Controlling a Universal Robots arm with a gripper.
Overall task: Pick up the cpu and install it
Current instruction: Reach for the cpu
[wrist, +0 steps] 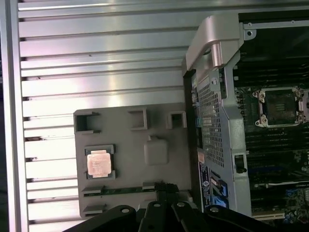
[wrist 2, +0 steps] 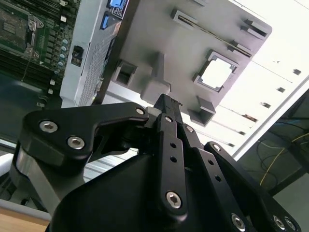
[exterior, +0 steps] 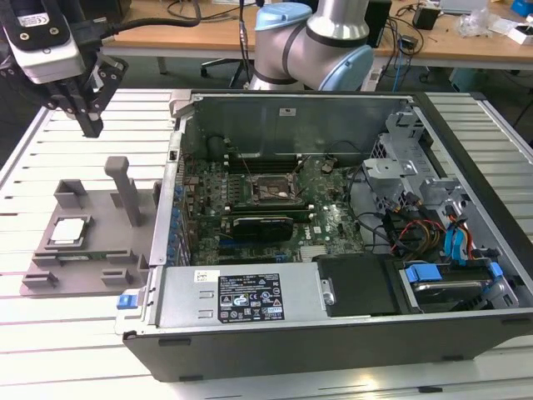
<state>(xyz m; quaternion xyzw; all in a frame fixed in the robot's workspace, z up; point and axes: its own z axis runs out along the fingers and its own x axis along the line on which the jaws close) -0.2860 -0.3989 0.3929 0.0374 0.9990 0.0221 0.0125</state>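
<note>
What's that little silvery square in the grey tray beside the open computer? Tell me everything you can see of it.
The small flat square chip, the cpu, has a silvery-grey metal top plate and a pale rim. It lies flat in a square recess of the grey plastic tray, at the exterior view's left of the open computer case. The black gripper hangs apart from it.

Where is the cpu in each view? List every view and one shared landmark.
Exterior view: cpu in a recess of the grey tray, at the exterior view's left of the computer case.
Second wrist view: cpu in the same recess.
First wrist view: cpu, same recess.
Shared landmark: grey tray.
</note>
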